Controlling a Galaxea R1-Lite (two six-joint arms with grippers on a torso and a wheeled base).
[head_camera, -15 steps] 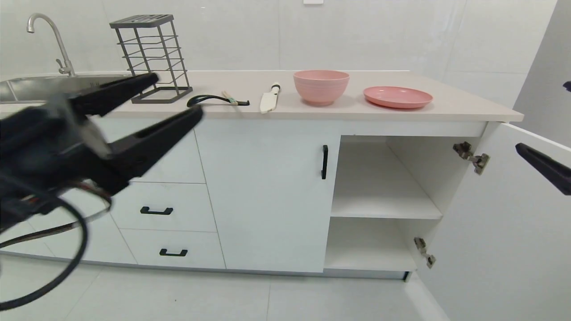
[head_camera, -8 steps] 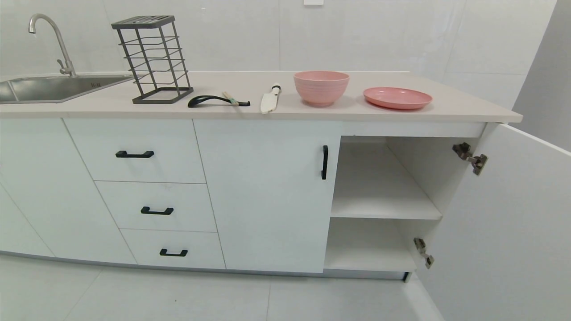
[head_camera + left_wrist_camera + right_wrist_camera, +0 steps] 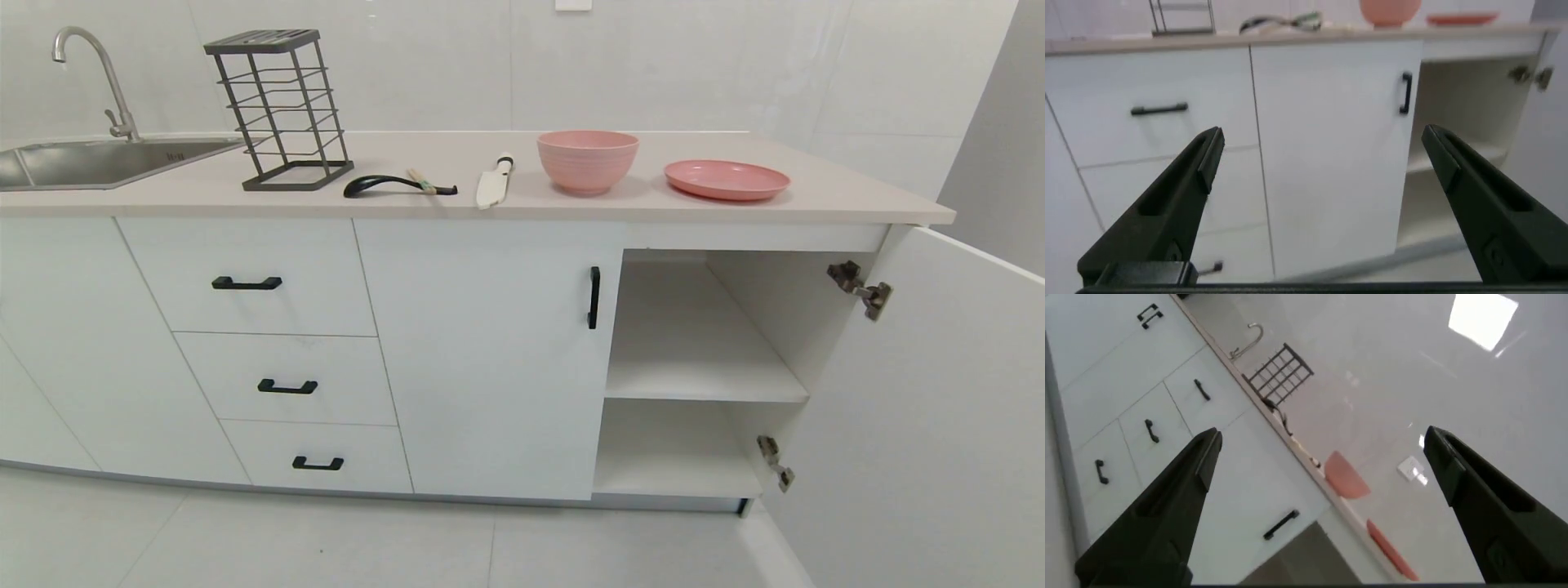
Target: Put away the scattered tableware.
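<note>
Pink bowl (image 3: 588,160), plate (image 3: 727,179) wait on counter (image 3: 849,196); left gripper (image 3: 1320,137), right gripper (image 3: 1323,435) gape empty.
Flat plate could slip from a shallow pinch.

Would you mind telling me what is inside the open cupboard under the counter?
An upper shelf and a lower shelf, both bare where visible. The closed door hides any part of the inside further left.

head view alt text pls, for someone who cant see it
A beige countertop holds, left to right, a black wire rack, a black spoon with chopsticks, a white knife, a pink bowl and a pink plate. Under the plate, a white cupboard stands open, showing two shelves.
</note>
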